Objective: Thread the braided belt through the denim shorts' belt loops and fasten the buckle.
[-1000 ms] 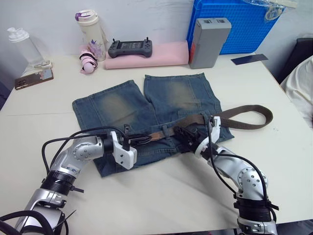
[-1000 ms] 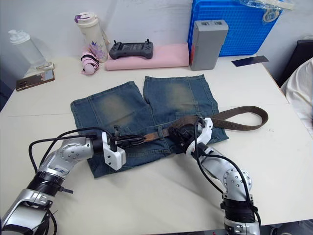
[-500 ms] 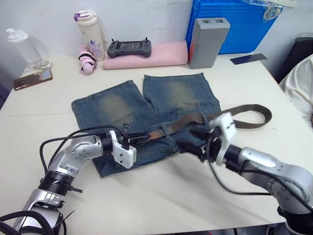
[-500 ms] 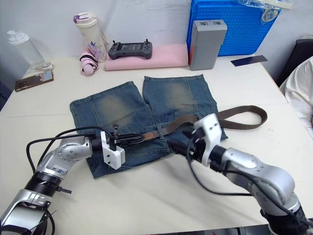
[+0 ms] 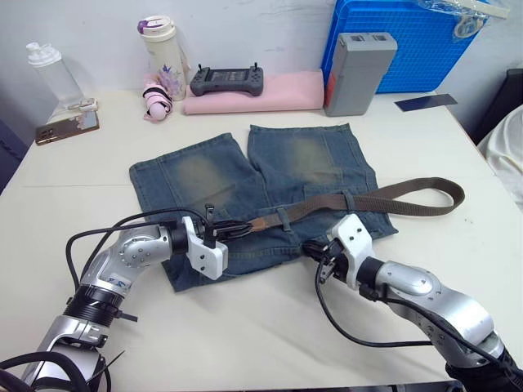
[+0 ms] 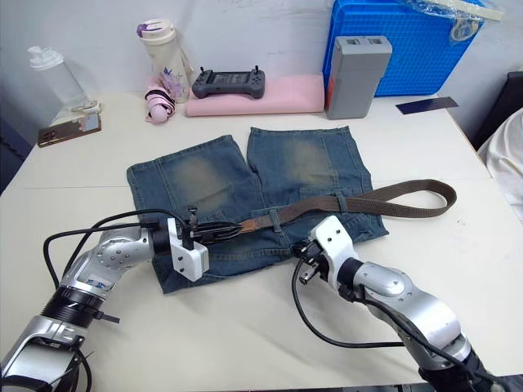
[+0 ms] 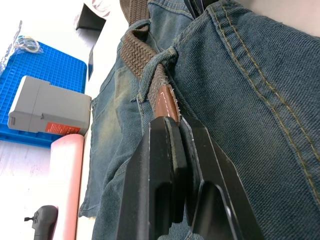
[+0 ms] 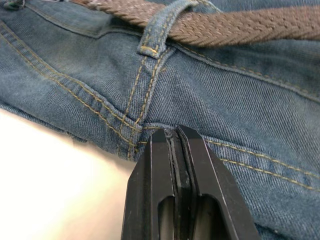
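One braided belt (image 5: 384,196) tip pinched, left gripper (image 7: 170,130), apparently.

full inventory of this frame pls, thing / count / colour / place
denim shorts: 1, faded blue, table centre
braided belt: 1, brown, along waistband, looping off to the right
belt loops: 2 seen with belt through
crate: 1, blue, back right
grey box: 1, before crate
pink cloth: 1, back centre
controller: 1, dark grey, on cloth
tumbler: 1, white, back left
clear bottle: 1, back left
phone: 1, left edge
left gripper: shut on belt tip
right gripper: shut, empty, at shorts' edge
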`<move>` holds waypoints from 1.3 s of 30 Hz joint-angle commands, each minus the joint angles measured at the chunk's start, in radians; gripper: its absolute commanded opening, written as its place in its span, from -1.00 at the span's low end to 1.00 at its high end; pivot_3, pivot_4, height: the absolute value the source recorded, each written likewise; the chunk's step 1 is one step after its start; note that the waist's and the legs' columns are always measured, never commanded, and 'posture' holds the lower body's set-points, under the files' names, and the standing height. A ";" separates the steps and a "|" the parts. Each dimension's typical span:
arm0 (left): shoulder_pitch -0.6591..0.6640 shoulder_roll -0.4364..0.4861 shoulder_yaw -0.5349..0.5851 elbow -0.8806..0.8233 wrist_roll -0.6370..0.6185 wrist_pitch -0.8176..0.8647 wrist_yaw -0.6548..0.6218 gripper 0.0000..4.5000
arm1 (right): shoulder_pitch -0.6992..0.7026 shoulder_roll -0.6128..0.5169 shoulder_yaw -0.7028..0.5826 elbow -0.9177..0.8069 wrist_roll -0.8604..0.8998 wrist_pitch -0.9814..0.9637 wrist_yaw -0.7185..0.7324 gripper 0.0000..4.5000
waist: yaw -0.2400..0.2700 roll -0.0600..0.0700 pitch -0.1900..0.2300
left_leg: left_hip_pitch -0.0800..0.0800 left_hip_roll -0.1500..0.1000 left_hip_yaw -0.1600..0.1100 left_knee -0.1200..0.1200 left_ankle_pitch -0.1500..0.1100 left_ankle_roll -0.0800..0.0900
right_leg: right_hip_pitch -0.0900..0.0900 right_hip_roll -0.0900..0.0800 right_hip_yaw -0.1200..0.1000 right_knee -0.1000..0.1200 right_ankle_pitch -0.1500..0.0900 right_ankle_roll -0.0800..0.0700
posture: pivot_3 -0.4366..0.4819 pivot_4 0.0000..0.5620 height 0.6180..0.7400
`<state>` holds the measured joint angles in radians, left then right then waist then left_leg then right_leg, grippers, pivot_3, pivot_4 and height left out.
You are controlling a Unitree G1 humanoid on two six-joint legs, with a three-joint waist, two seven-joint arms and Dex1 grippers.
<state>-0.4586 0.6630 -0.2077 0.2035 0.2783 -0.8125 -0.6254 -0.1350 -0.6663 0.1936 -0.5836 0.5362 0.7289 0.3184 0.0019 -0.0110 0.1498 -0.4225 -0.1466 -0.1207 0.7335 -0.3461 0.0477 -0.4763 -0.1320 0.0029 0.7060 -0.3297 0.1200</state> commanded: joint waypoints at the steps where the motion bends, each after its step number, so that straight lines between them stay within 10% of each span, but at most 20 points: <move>1: 0.004 0.011 0.012 -0.037 -0.026 -0.001 0.008 -1.00 | 0.005 0.008 -0.045 -0.052 -0.008 -0.043 0.040 -0.71 | 0.000 0.000 0.000 | 0.000 0.000 0.000 0.000 0.000 0.000 | 0.000 0.000 0.000 0.000 0.000 0.000 | -0.05 -0.47 -0.05; 7: 0.000 0.010 0.012 -0.032 -0.028 -0.001 0.008 -1.00 | 0.011 -0.162 0.000 -0.087 -0.233 -0.239 0.196 0.43 | 0.001 0.000 0.000 | 0.000 0.000 0.000 0.000 0.000 0.000 | 0.000 0.000 0.000 0.000 0.000 0.000 | -0.05 -0.47 -0.05; 15: 0.004 0.007 0.012 -0.052 -0.038 0.009 0.006 -1.00 | -0.029 -0.174 0.156 0.101 -0.550 -0.356 0.219 0.43 | 0.000 0.000 0.000 | 0.000 0.000 0.001 0.000 0.000 0.000 | 0.000 0.000 0.000 0.000 0.000 0.000 | -0.05 -0.47 -0.05; 24: 0.043 0.051 0.035 -0.126 -0.059 0.034 -0.006 -1.00 | -0.039 -0.093 0.139 0.166 -0.594 -0.258 0.248 -0.99 | 0.000 -0.002 -0.001 | 0.000 0.000 0.001 0.001 0.000 0.000 | 0.000 0.000 0.000 0.000 0.000 0.000 | -0.05 -0.47 -0.05; 39: 0.153 0.187 0.107 -0.221 -0.119 -0.005 -0.029 -1.00 | 0.042 -0.221 -0.131 0.418 -0.591 -0.323 0.275 -0.99 | 0.051 -0.004 -0.003 | 0.004 -0.004 -0.003 0.003 -0.003 0.006 | 0.011 0.000 0.000 -0.008 0.000 0.000 | -0.05 -0.47 -0.05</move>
<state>-0.3175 0.8388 -0.1337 0.0049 0.1839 -0.7945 -0.6637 -0.1254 -0.8737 0.0795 -0.2309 -0.0297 0.3837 0.5875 0.0533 -0.0147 0.1471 -0.4178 -0.1507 -0.1241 0.7368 -0.3495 0.0539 -0.4646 -0.1322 0.0030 0.6983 -0.3296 0.1201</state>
